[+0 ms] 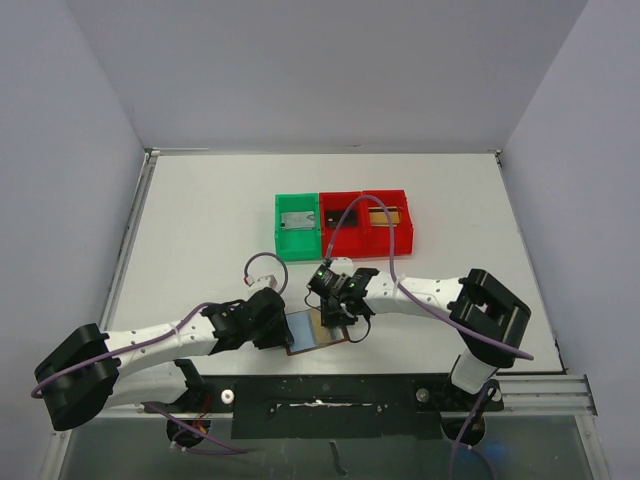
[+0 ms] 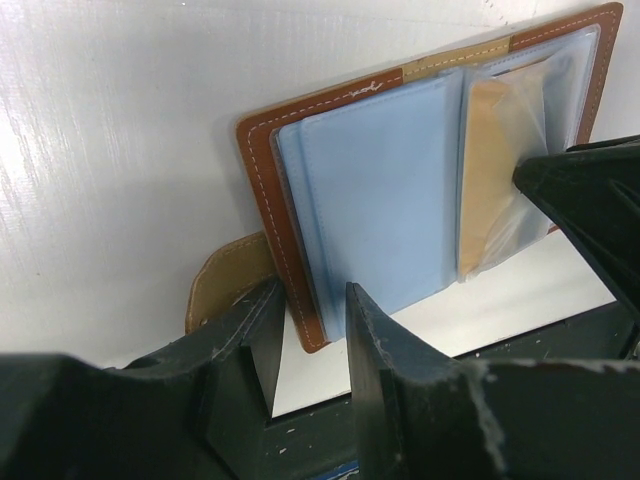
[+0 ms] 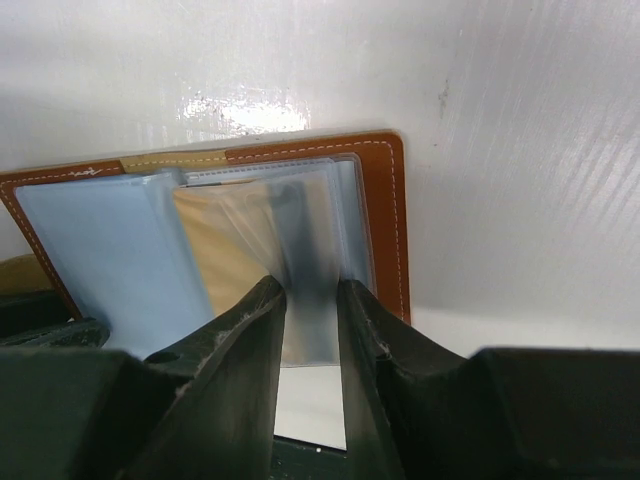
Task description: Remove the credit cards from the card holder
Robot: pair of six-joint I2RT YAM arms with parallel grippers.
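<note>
Here, brown card holder [image 2: 400, 200] (open), blue-grey pockets, gold-yellow credit card [image 3: 215, 255].

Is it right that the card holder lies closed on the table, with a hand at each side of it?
Not quite: the card holder lies open, its blue-grey pockets showing in the left wrist view. The left hand and right hand are at its sides on the table.

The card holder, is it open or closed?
Open. The card holder lies spread on the table, its blue inner pockets showing, with a gold card inside a clear sleeve.
</note>
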